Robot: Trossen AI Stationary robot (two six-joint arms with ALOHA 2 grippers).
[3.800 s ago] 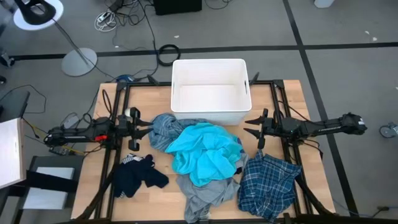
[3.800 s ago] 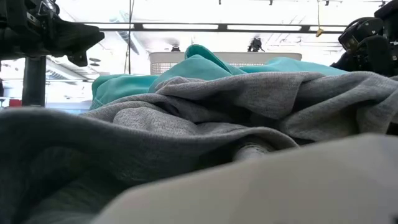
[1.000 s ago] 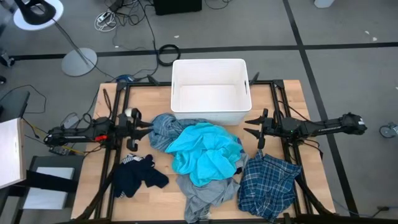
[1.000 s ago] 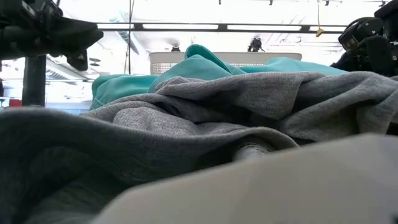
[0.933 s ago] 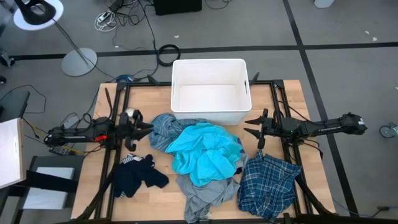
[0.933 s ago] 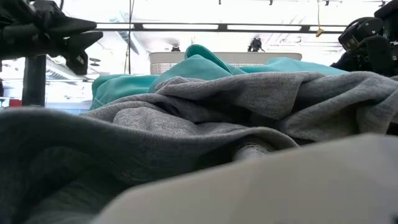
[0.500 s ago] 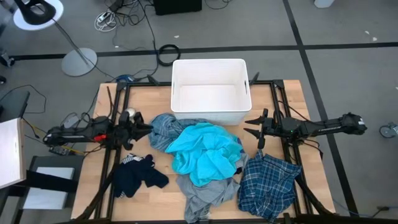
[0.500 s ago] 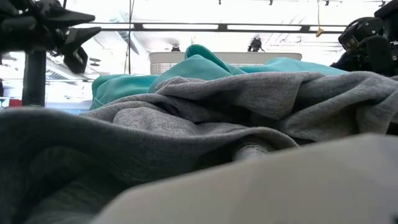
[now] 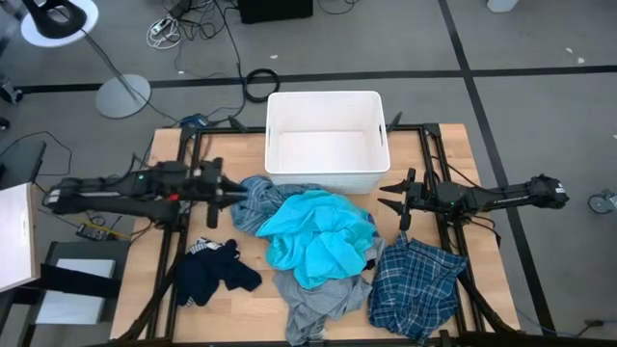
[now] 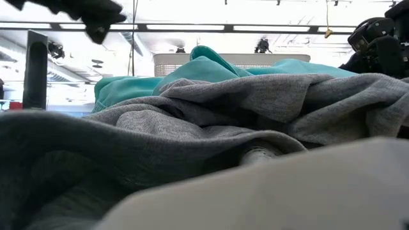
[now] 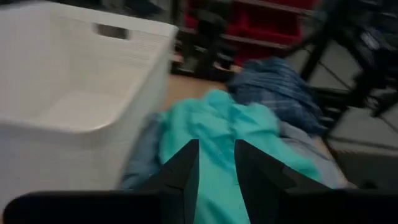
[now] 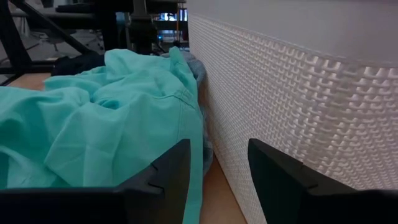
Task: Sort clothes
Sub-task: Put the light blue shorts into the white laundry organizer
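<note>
Nothing is sorted yet: the bin (image 9: 326, 140) is empty and all the clothes (image 9: 318, 241) lie on the desk (image 9: 453, 159). Left fingers (image 11: 214, 165) and right fingers (image 12: 217, 168) are spread, holding nothing.

We see a white plastic bin (image 9: 326, 141) at the far edge of the wooden table (image 9: 450, 162), its ribbed wall and a handle slot clear in the wrist views; its inside is bare. On the grey floor beyond lie a round lamp base (image 9: 122, 95), a coiled black cable (image 9: 260, 84) and dark floor lines; red shelving (image 11: 273, 22) stands in the room behind.
</note>
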